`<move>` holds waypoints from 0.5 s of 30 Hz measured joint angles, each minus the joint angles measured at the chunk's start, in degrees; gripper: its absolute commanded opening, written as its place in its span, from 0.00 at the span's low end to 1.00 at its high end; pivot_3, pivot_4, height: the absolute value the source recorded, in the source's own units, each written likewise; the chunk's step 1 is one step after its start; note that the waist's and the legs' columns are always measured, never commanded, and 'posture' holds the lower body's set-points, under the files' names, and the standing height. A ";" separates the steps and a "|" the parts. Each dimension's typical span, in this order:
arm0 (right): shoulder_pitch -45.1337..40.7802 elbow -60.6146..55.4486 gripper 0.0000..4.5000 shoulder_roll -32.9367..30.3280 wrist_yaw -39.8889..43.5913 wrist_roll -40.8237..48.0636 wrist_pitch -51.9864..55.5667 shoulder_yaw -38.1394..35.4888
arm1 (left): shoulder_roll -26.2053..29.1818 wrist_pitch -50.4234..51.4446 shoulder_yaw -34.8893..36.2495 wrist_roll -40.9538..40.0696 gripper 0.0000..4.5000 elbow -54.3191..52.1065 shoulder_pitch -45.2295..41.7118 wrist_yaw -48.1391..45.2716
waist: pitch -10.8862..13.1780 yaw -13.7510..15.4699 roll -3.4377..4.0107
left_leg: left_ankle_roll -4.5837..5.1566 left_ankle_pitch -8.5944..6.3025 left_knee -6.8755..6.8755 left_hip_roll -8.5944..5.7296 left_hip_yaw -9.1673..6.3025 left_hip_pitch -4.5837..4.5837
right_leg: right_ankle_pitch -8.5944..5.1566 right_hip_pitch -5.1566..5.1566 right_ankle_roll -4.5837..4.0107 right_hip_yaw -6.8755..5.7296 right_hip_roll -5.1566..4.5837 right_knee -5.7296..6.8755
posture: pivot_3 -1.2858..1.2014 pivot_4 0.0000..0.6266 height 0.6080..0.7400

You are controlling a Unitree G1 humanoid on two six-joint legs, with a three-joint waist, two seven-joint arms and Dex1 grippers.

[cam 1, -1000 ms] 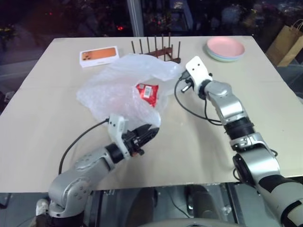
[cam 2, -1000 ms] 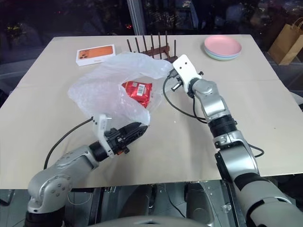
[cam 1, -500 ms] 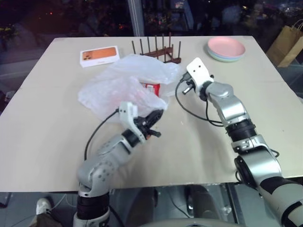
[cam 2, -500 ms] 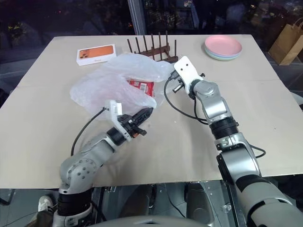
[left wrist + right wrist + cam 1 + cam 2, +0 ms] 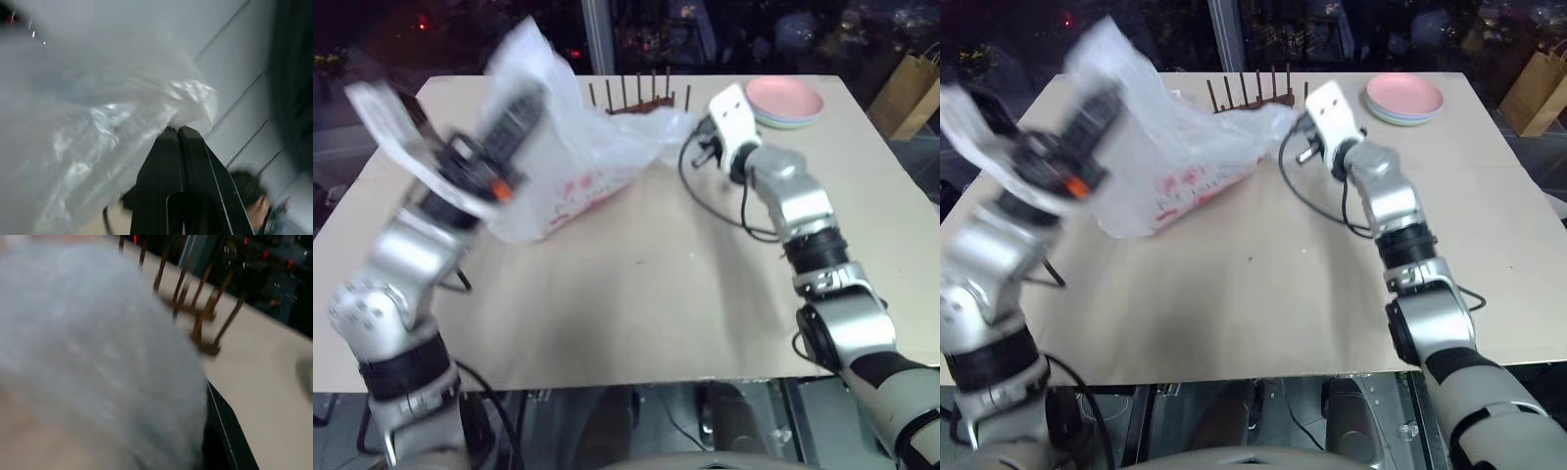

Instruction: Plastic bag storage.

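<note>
A large, thin, translucent white plastic bag with faint red print stretched across the upper left and upper middle of the head view, lifted between two robot arms above a pale beige counter. Its lower belly, where the red print showed, still sagged onto the counter surface.

The left gripper sat high in the upper left of the head view, blurred. In the left wrist view its two black jaws were pressed together, pinching a bunched fold of the bag at their tips.

The right gripper, on a silver arm with a white block at the wrist, reached toward the upper middle of the frame. It met the bag's far corner there, and its jaws were closed. The bag's corner partly covered them, so whether they pinched the plastic could not be made out. A black cable looped from that wrist down across the counter.

Just behind the bag, near the counter's far edge, stood a dark brown wooden rack of upright pegs. A stack of round plates, pink on top, rested at the upper right of the counter. A brown paper carrier bag stood beyond the counter's right corner.
</note>
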 measured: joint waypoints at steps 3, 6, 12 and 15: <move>-7.09 0.20 0.00 -1.40 -0.35 3.35 0.94 -4.36 | 3.39 -3.25 1.03 2.44 0.00 8.39 -9.51 -0.05 | 0.10 0.05 0.03 | 0.00 0.00 -0.10 -0.02 -0.05 -0.03 | 0.00 0.03 0.00 -0.08 0.01 -0.16 | 0.52 0.24 1.00; -15.43 -0.11 0.00 -4.55 -0.70 5.61 0.85 -7.63 | 6.53 -6.46 1.01 9.94 0.00 20.63 -18.12 -1.88 | 0.08 0.16 0.01 | 0.00 -0.01 -0.23 -0.03 -0.04 -0.01 | -0.01 0.07 0.00 -0.10 0.00 -0.32 | 0.52 0.24 1.00; -14.32 -3.90 0.00 -10.76 -0.91 5.01 3.64 -7.71 | 5.54 -4.64 -4.87 21.63 0.00 29.08 -22.56 -7.32 | 0.06 0.30 -0.12 | -0.01 0.00 -0.52 -0.15 -0.01 -0.13 | 0.01 0.09 0.03 -0.11 -0.18 -0.74 | 0.52 0.24 1.00; -9.00 -13.80 0.00 -13.95 -0.93 5.11 9.32 -7.63 | 2.23 -2.04 -6.40 24.20 0.00 26.81 -20.27 -7.75 | 0.05 -0.01 -0.13 | -0.10 0.05 -0.74 -0.15 0.04 -0.15 | 0.00 -0.03 0.03 -0.06 -0.22 -0.78 | 0.52 0.24 1.00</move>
